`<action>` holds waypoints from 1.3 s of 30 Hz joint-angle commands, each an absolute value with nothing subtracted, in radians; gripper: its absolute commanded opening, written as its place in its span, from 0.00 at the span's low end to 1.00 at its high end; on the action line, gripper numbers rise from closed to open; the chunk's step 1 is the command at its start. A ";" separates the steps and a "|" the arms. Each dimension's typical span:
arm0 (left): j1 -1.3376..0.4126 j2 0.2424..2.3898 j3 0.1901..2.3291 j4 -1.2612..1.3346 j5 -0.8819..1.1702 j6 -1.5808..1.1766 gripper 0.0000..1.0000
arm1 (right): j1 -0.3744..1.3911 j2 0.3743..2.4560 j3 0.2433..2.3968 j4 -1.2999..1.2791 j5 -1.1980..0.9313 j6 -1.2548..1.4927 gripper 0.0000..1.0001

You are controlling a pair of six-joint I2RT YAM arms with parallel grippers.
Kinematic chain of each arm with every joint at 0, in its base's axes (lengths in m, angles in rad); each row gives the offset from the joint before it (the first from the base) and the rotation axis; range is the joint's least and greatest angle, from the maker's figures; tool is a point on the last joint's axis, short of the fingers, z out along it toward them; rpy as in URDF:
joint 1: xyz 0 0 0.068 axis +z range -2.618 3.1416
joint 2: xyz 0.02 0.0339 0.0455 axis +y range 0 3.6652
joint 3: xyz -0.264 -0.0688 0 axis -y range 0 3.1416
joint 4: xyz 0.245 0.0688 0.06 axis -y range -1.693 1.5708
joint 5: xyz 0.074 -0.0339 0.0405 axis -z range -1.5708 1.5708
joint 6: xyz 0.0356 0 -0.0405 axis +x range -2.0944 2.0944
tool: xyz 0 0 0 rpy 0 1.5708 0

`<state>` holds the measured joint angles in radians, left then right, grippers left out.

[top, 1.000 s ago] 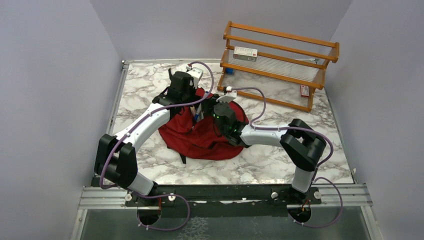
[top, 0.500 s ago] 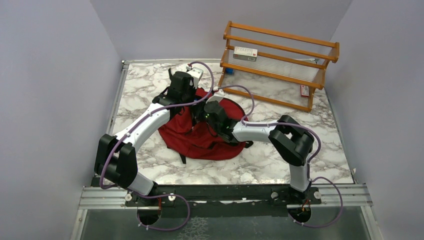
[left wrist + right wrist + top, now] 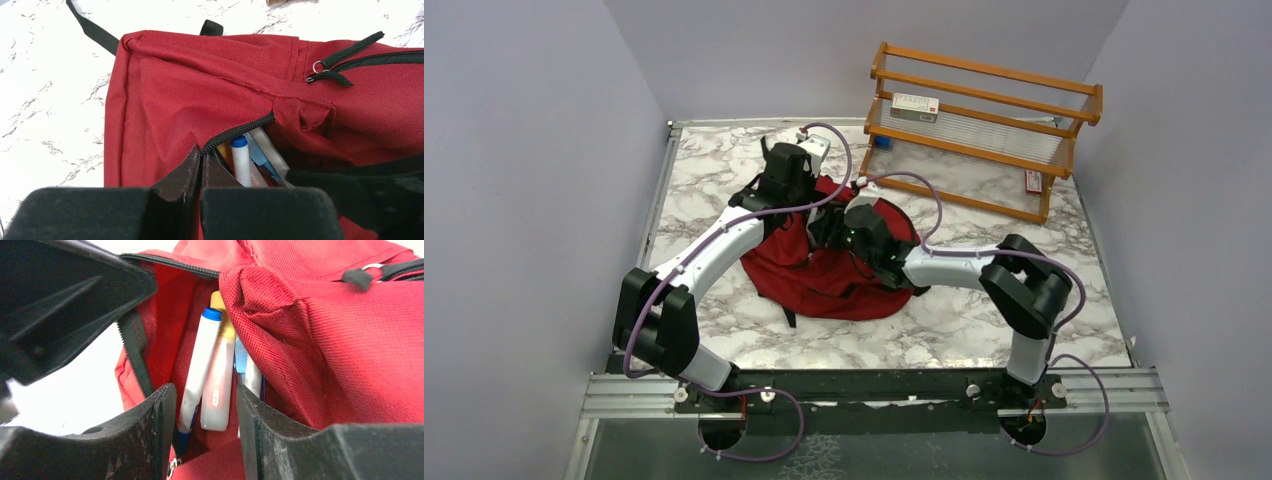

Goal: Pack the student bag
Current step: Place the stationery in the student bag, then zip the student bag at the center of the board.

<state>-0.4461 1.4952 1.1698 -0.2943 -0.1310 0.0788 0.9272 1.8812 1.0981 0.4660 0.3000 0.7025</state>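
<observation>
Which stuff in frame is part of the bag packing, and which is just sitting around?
In the job: student bag, pocket edge pinched by left claw; blue-capped marker and orange-capped tube inside the pocket; right claw, open at the pocket.
Lying about: wooden rack; small box on it.

My white arm links, black joint housings, purple cables (one green wrist light), scuffed black end effector fingers

In the top view, the right gripper moved a little downward, further over the bag. Its jaws opened wider. The right arm's elbow swung left and then back toward the right.
</observation>
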 commanded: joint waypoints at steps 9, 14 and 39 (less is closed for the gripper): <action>-0.449 1.454 1.210 -0.255 0.105 0.063 0.00 | 0.921 1.512 0.966 0.262 0.353 0.554 0.52; -0.518 1.491 1.229 -0.272 0.164 0.088 0.00 | 0.913 1.405 0.954 0.059 0.436 0.614 0.52; -0.511 1.444 1.191 -0.288 0.128 -0.158 0.63 | 0.909 1.077 0.700 0.072 0.281 0.416 0.57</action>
<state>-0.5747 1.5768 1.2404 -0.3355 0.1497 -0.0822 0.9142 1.0893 0.7074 0.0364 0.3710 0.5373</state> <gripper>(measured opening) 0.619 0.565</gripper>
